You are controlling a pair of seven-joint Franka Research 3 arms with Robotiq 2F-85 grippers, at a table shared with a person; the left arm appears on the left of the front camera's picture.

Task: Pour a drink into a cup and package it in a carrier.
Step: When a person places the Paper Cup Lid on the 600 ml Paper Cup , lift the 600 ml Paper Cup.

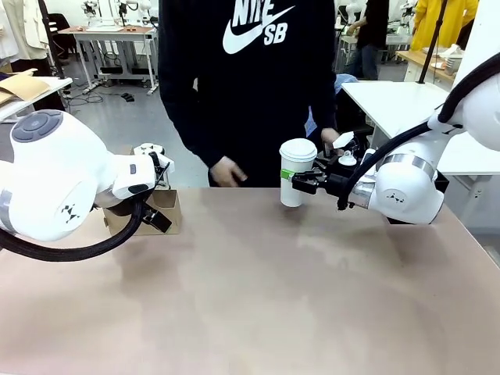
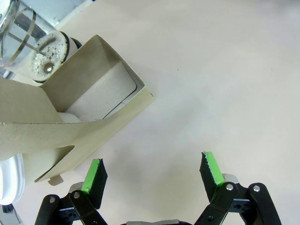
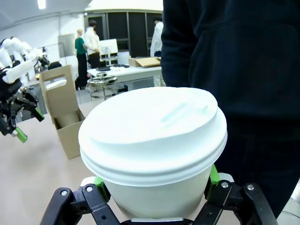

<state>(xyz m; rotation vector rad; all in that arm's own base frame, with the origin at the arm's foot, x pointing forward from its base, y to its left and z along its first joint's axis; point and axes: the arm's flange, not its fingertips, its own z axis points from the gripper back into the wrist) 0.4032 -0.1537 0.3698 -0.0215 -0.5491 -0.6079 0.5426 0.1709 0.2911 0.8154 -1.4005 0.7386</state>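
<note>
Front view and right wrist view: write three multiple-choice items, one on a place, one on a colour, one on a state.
1. Where on the table is the carrier?
A) far left, by the left arm
B) centre
C) far right

2. What colour is the lid on the cup?
A) black
B) white
C) brown

3. How is the right pincer?
A) open over bare table
B) shut on the carrier
C) shut on the cup

Answers:
1 A: the brown box sits partly hidden behind the left arm's wrist.
2 B: the domed lid is plain white.
3 C: its green pads press both sides of the cup.
</note>
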